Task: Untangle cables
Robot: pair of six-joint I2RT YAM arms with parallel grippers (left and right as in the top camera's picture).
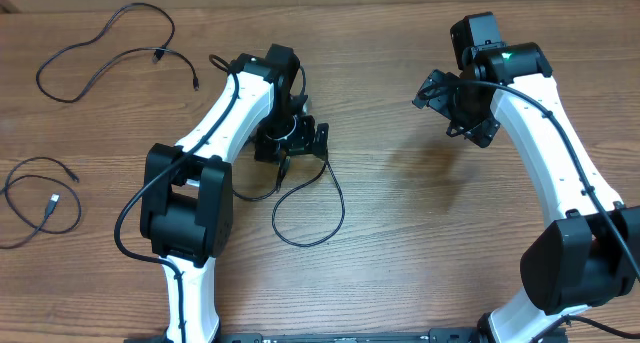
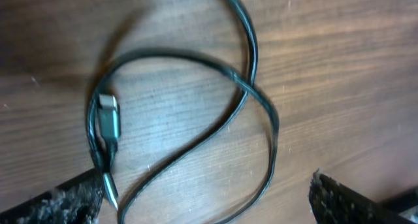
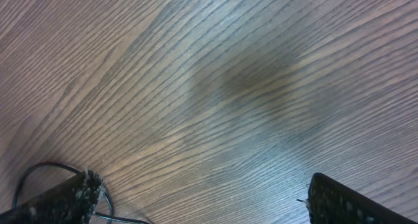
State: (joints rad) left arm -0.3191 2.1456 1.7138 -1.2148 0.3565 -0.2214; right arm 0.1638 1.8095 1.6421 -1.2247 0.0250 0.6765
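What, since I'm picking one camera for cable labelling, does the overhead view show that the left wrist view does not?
Only overhead: two further thin black cords at the table's left, a snaking cable at the top and a coiled cable below, plus the right gripper. Only left wrist: a clear look at the silvery-tipped plug connector lying inside the loop, and the spot where that cord crosses itself. Both: the looped thin black cable beneath the open left gripper, on the brown wooden table.
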